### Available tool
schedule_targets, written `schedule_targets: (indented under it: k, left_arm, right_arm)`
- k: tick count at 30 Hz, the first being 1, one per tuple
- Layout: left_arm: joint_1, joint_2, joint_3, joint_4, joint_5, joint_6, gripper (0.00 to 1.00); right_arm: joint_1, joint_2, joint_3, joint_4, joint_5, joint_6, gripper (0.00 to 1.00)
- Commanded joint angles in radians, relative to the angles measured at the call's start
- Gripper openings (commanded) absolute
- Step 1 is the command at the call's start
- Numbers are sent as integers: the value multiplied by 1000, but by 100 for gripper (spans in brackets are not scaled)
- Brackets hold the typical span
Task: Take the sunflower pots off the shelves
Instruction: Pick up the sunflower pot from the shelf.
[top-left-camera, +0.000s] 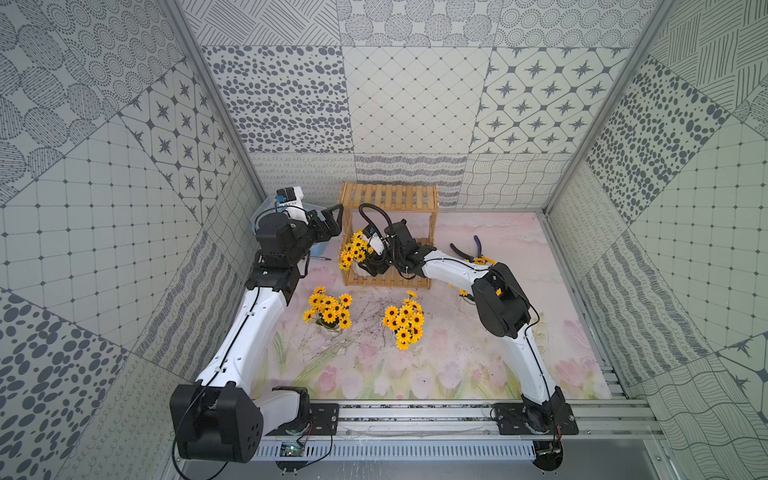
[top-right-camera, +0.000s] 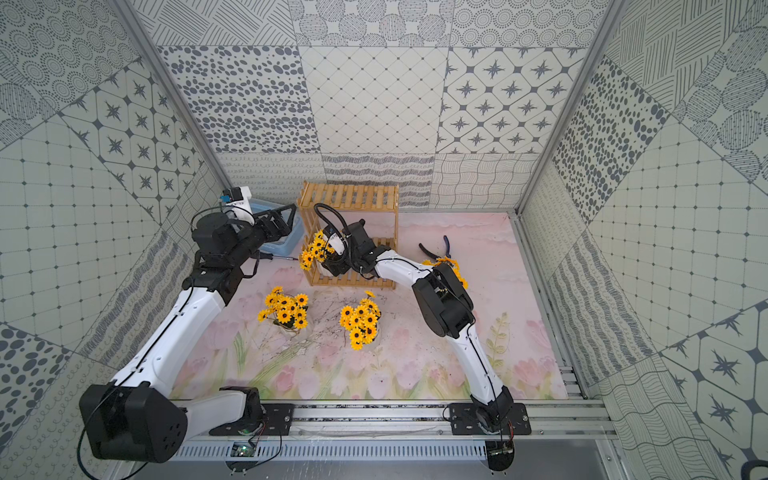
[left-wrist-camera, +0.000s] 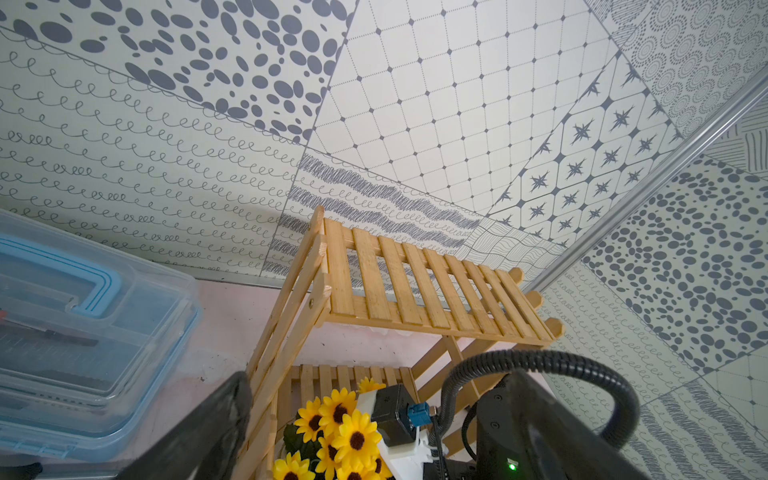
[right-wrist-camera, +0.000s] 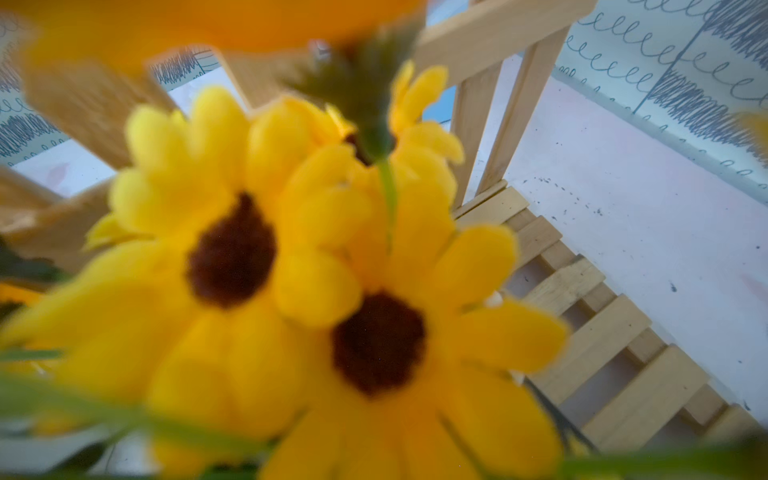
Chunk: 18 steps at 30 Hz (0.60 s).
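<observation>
Right wrist: pot (right-wrist-camera: 257, 257) blooms smother the lens. In a top view: right tool (top-left-camera: 368, 266), opening untellable, at that pot on the shelves' (top-left-camera: 390, 195) lower tier, tabletop's (top-left-camera: 519, 332) back edge; left tool (top-left-camera: 330, 220) gapes empty. Left wrist: top tier bare; slide pot out level.

I counted four sunflower pots (top-left-camera: 353, 253), the fourth half hidden at centre right, plus one set of shelves (top-left-camera: 388, 195), one blue toolbox (left-wrist-camera: 95, 332), one pair of pliers (top-left-camera: 461, 250) and two robot arms (top-left-camera: 249, 324).

Floral tabletop (top-left-camera: 540, 332) bearing wooden shelves (top-left-camera: 388, 195), sunflower pots (top-left-camera: 328, 311), pliers (top-left-camera: 467, 249), blue toolbox (left-wrist-camera: 83, 332)
</observation>
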<state>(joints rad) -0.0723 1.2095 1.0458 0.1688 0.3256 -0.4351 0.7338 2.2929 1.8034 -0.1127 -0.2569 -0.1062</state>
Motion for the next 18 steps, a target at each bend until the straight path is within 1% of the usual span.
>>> schedule_targets:
  k: [1,5,9,18]
  left_arm:
    - [11,-4,5,41,-2,16,96]
    - [11,-3,4,43,-2,16,96]
    - [11,-2,4,43,0,15,96]
    - [10,-2,0,53,4,4,96]
  right_arm:
    - [3,-42,-57,10,11,-3,53]
    - [3,-101,-105,33,29,-10,48]
    - [5,-179,-165,61,49,-15,45]
    - [14,-311,-272,97,89,-10,43]
